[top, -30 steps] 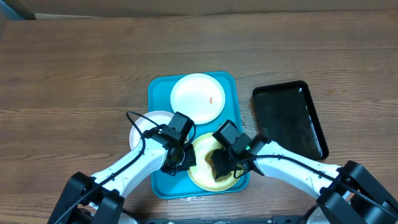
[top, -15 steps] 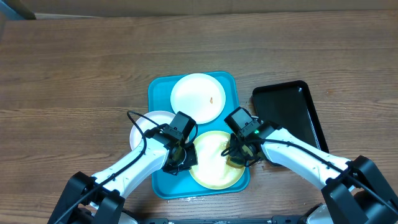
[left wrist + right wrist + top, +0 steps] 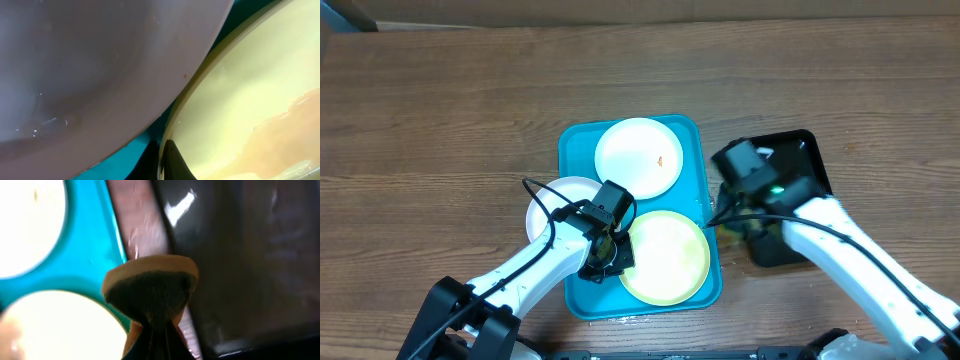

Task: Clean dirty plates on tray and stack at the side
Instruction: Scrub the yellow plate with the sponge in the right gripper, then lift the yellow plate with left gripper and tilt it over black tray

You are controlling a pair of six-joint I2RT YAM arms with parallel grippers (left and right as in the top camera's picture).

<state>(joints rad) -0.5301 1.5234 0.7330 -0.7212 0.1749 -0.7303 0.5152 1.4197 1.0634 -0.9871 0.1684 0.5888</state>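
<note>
The left gripper (image 3: 607,254) is clamped on the 9 o'clock rim of the green-rimmed plate (image 3: 665,258). In the left wrist view, that pale rim runs between its dark fingers (image 3: 172,161). The plate lies flat in the 6 o'clock end of the turquoise tray (image 3: 578,150), and its face looks wet and shiny with no clear smears. Just past the gripper at 10 o'clock, the plain white plate (image 3: 552,203) sits at the tray's 9 o'clock side. It overlaps the raised rim and reaches out over the desk (image 3: 440,100). Its edge comes close to the green-rimmed plate, with a sliver of tray (image 3: 120,155) showing between them.

The right gripper (image 3: 730,226) is closed on a sponge (image 3: 150,291), tan with a dark scrubbing face, pinched from above. It hangs over the strip of desk (image 3: 142,225) between the turquoise tray (image 3: 95,240) and the black tray (image 3: 815,215), at the turquoise tray's 3 o'clock edge. It is clear of the green-rimmed plate (image 3: 55,325). The right arm covers the black tray's 9 o'clock half.

At the tray's 12 o'clock end lies the smeared white plate (image 3: 638,157), with a small orange mark (image 3: 660,160) on its face.
</note>
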